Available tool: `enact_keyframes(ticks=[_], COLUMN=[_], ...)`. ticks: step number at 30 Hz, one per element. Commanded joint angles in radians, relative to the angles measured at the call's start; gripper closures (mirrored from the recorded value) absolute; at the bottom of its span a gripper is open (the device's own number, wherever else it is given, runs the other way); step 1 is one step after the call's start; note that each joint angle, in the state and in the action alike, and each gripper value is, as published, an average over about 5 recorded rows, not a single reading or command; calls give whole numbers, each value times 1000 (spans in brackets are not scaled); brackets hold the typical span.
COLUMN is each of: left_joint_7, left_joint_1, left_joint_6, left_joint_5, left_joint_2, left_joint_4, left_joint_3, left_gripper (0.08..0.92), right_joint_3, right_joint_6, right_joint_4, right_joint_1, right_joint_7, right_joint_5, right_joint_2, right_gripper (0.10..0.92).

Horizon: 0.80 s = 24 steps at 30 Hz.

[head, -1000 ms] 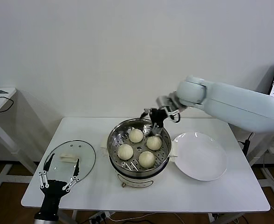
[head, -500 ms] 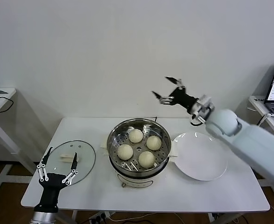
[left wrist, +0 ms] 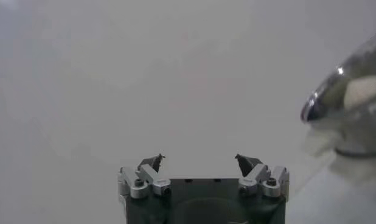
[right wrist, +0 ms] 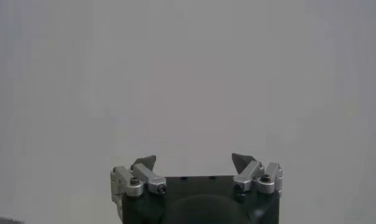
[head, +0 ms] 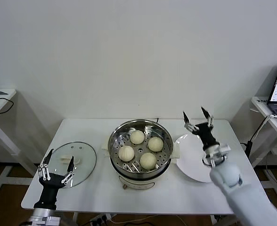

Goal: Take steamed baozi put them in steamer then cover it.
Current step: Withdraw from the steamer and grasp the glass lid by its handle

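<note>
Counter [head: 214, 197]: white, carrying all items; clock directions are read with the steamer at centre.

Steamer [head: 139, 162]: steel pot on a white base, uncovered. Four baozi [head: 137, 137] sit on its perforated tray, so only the covering step appears to remain.

Plate [head: 195, 162]: at 3 o'clock, just beside the steamer, bare.

Lid [head: 84, 157]: glass, lying flat at 9 o'clock, well apart from the steamer.

Left end effector [head: 56, 168]: at the lid's 7 o'clock edge, fingers spread wide, holding nothing.

Right end effector [head: 198, 119]: raised over the plate's far rim, fingers spread wide, empty.

Risks, as judged: the smooth glass lid could slip from a shallow grip at its rim; a tilted carry could knock the steamer wall or drop onto the baozi; an off-centre placement would leave the lid askew.
</note>
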Motion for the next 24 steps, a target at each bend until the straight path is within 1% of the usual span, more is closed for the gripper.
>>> enact_keyframes(ticks=[1, 6, 11, 18, 24], left_joint_7=[-39, -43, -50, -89, -82], left_joint_1=[-90, -143, -200, -290, -341], left_joint_6=[-58, -36, 6, -2, -4], left_joint_5=[465, 605, 632, 666, 665], left_joint_2=[42, 52, 69, 73, 88], left_joint_4=[329, 426, 475, 499, 522], left_joint_3=[-36, -43, -28, -37, -26], left_gripper=[177, 177, 177, 177, 177], right_joint_3=[214, 227, 246, 261, 262], right_joint_6=[142, 156, 149, 131, 106], right_joint_4=[-7, 16, 41, 52, 47], right_joint_1=[-307, -346, -364, -377, -367], right_joint_7=[5, -11, -15, -24, -25], right_joint_5=[-173, -216, -231, -233, -232], right_joint_2=[222, 261, 281, 284, 289], right_gripper=[203, 203, 203, 203, 203])
